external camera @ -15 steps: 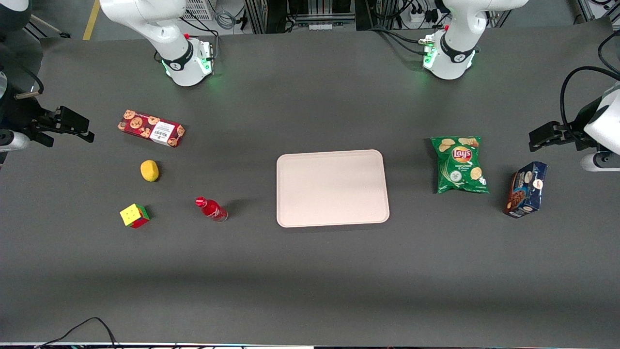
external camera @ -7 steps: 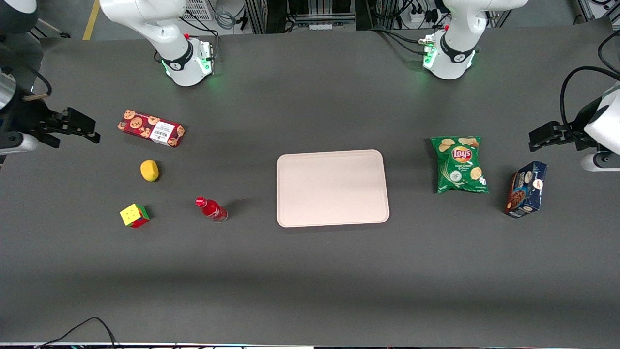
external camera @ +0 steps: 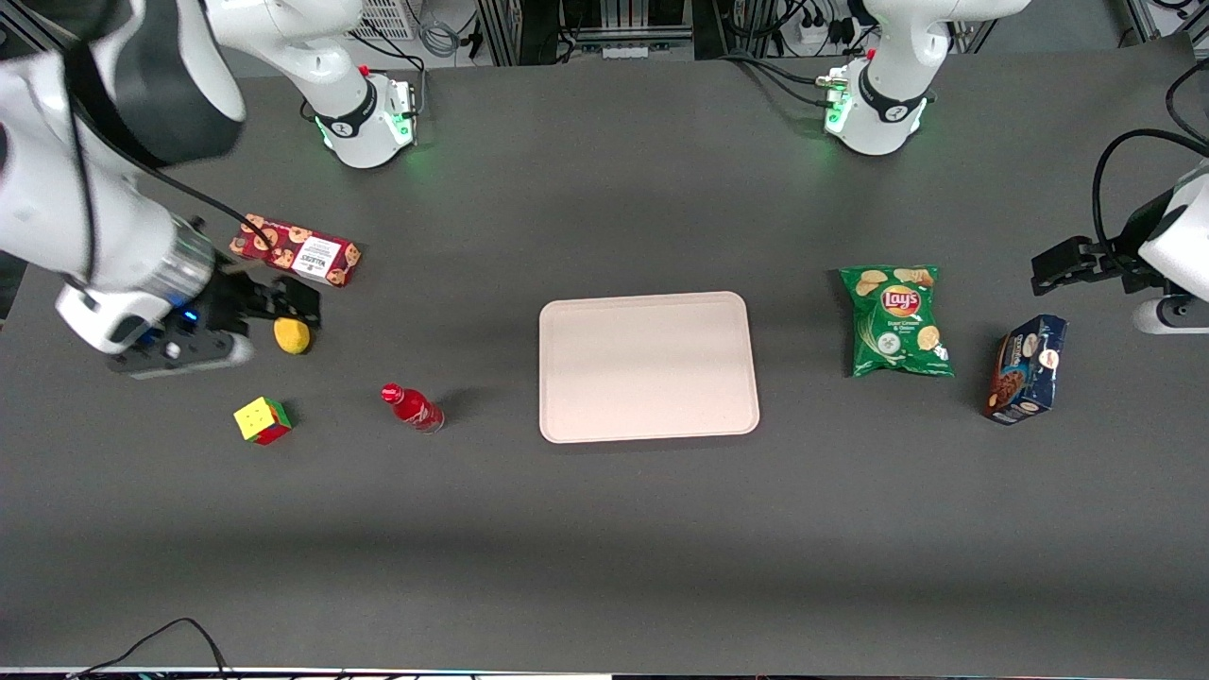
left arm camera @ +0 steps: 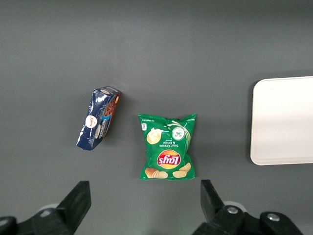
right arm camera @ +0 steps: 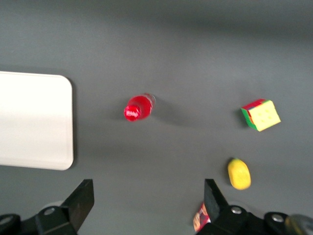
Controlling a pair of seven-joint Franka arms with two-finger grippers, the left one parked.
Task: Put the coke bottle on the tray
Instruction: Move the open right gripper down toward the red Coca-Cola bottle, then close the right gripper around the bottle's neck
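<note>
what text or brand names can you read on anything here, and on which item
"Lay's": on the green chip bag, logo upside down in the left wrist view.
Cookie box: white label, print too small to read.
Blue snack box: print unreadable.
Coke bottle: label unreadable.
Gripper, above the lemon: no text.

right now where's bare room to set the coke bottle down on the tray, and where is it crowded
The whole tray is bare. The open strip between it and the coke bottle is free too. It is crowded around the lemon, with the cookie box, cube and open gripper above it.
</note>
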